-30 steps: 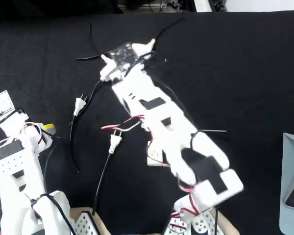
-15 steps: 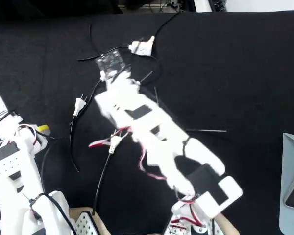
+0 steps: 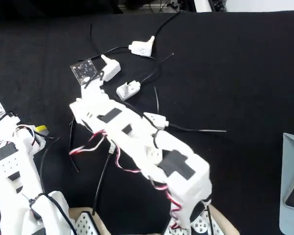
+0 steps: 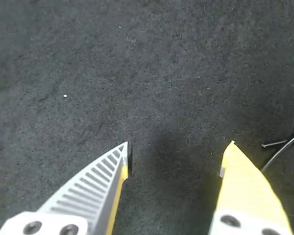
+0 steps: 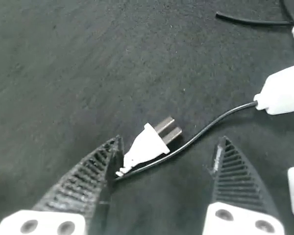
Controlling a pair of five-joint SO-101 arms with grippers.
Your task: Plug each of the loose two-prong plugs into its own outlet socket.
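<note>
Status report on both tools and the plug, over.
Left tool open above the cloth. Right tool open, straddling the plug. Another cord crosses the gap to a white socket.

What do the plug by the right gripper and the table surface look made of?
Plug: white body looks like smooth moulded plastic, faintly glossy; its prongs look like dull grey metal. Table surface: probably black cloth or felt, matte, with speckled fibrous grain.
</note>
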